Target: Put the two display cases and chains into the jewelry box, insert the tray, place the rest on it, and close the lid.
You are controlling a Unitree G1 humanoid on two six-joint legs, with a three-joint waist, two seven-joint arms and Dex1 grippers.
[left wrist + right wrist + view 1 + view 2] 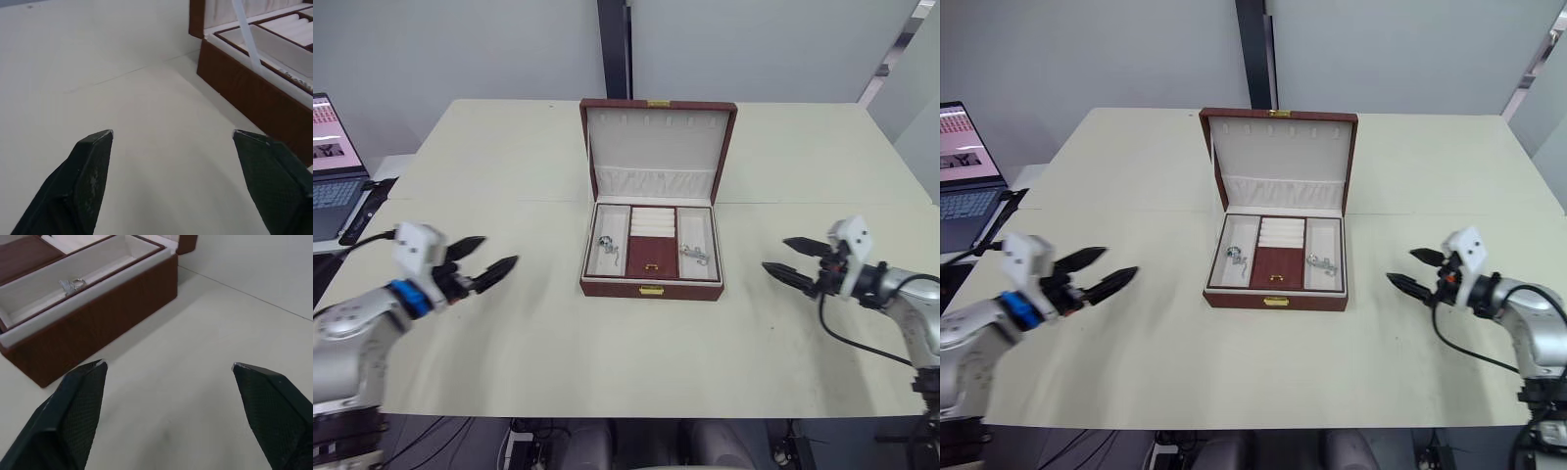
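The jewelry box (651,289) stands open at the table's centre, its lid (656,137) upright behind it. The tray (652,223) sits inside the box, with its dark red centre flap shut. A small silvery piece (608,245) lies in the tray's left compartment and another (695,255) in the right one, also seen in the right wrist view as a silvery piece (72,284). The display cases and chains are hidden. My left gripper (500,250) hovers open left of the box, holding nothing. My right gripper (775,254) hovers open to its right, also holding nothing.
An open laptop (333,166) sits past the table's left edge with a black cable beside it. The cream table (538,333) extends well in front of the box and on both sides. A dark post (614,49) stands behind the table.
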